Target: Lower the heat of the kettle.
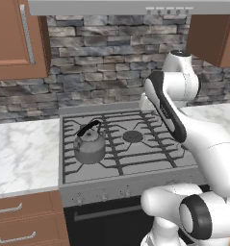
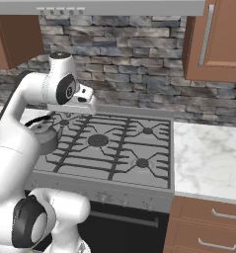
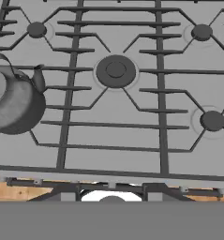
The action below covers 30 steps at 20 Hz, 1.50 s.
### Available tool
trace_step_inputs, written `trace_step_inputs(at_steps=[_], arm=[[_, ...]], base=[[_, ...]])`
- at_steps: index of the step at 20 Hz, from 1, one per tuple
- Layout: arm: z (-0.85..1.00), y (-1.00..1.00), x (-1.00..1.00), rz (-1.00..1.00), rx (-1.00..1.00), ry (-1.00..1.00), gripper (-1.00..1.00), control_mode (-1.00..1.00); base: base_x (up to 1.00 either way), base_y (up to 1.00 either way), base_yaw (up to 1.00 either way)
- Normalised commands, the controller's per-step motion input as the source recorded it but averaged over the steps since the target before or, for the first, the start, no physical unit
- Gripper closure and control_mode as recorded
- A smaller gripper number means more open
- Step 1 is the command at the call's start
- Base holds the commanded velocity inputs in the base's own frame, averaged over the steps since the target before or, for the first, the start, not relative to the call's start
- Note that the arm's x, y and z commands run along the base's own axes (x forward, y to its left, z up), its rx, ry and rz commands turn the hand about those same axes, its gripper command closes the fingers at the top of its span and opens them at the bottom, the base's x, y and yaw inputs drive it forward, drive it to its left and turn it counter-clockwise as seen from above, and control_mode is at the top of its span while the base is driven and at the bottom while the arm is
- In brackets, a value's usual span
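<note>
You see the kettle standing on the front left burner of the gas stove. The gripper hangs above the stove's front edge; whether its fingers are spread, you cannot tell.

No legible text, labels, brand marks, numbers or signs found in any view. The stove front panel carries small knobs, but any markings beside them are too small and blurred to read. The kettle body shows no readable marking.
</note>
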Motion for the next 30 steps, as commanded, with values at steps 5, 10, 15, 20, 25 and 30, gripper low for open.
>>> trace_step_inputs(at_steps=[5, 10, 15, 20, 25, 30], arm=[[-0.02, 0.1, -0.21, 0.0, 0.0, -0.05, -1.0, -1.0], [-0.35, 0.54, -0.38, 0.08, 0.0, 0.01, -1.0, -1.0], [-0.45, 0.84, -0.1, 0.08, 0.0, 0.13, -1.0, -1.0], [-0.38, 0.72, -0.02, 0.06, -0.04, 0.17, -1.0, -1.0], [-0.17, 0.71, -0.16, 0.08, -0.26, 0.01, -1.0, -1.0], [-0.08, 0.58, -0.42, 0.14, -0.32, -0.06, -1.0, -1.0]], base=[[0.0, 0.0, 0.0], [0.0, 0.0, 0.0], [0.0, 0.0, 0.0], [0.0, 0.0, 0.0], [0.0, 0.0, 0.0], [0.0, 0.0, 0.0]])
